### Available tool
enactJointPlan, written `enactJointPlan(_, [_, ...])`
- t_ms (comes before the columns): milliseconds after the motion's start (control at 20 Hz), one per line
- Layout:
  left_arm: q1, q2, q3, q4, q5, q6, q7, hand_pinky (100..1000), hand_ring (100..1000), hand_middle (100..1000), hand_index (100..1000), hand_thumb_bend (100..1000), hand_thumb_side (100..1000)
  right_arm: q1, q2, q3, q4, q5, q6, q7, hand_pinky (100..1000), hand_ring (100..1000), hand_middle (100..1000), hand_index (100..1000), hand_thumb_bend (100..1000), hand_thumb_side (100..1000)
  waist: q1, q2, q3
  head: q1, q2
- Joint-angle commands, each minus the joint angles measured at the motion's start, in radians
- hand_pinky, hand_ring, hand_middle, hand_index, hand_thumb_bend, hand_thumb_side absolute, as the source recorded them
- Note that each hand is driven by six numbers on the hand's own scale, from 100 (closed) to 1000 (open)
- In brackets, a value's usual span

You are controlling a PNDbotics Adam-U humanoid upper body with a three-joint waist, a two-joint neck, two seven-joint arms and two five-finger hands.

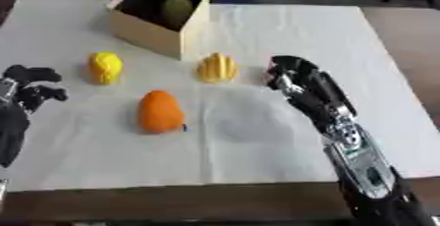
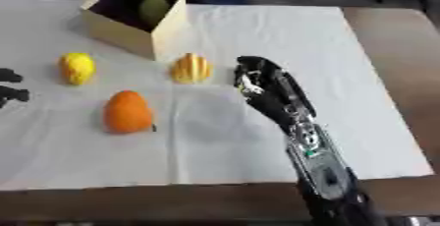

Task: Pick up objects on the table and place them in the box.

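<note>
Your right hand [image 1: 296, 80] sits over the white cloth [image 1: 284, 33], just right of the ribbed yellow croissant [image 1: 217, 68], not touching it; fingers curled, holding nothing. Your left hand [image 1: 30, 87] shows at the left edge, fingers curled, empty. The orange fruit [image 1: 159, 112] lies mid-cloth, the yellow fruit [image 1: 105, 67] to its far left. The box [image 1: 159, 18] stands at the far side, a green item [image 1: 178, 6] inside.
</note>
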Motion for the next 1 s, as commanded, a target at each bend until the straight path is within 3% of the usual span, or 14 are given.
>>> enactJointPlan(50, [-0.009, 0.014, 0.007, -0.02, 0.002, -0.003, 0.0, 794, 548, 632, 713, 100, 826, -0.008, -0.01, -0.004, -0.016, 0.002, -0.003, 0.003, 675, 601, 628, 780, 100, 450, -0.001, -0.013, 0.001, 0.001, -0.005])
enactJointPlan(600, [-0.016, 0.037, 0.008, -0.025, -0.004, -0.008, 0.001, 795, 549, 634, 714, 100, 811, -0.008, -0.011, -0.005, -0.016, 0.0, -0.006, 0.006, 675, 602, 629, 780, 100, 448, 0.001, -0.013, -0.001, 0.001, -0.005])
enactJointPlan(1000, [-0.102, 0.229, 0.006, -0.028, -0.122, -0.045, -0.011, 793, 577, 678, 738, 100, 631, -0.006, -0.017, -0.002, -0.015, 0.001, -0.006, 0.01, 675, 602, 629, 780, 100, 447, 0.011, -0.019, -0.008, 0.0, -0.004])
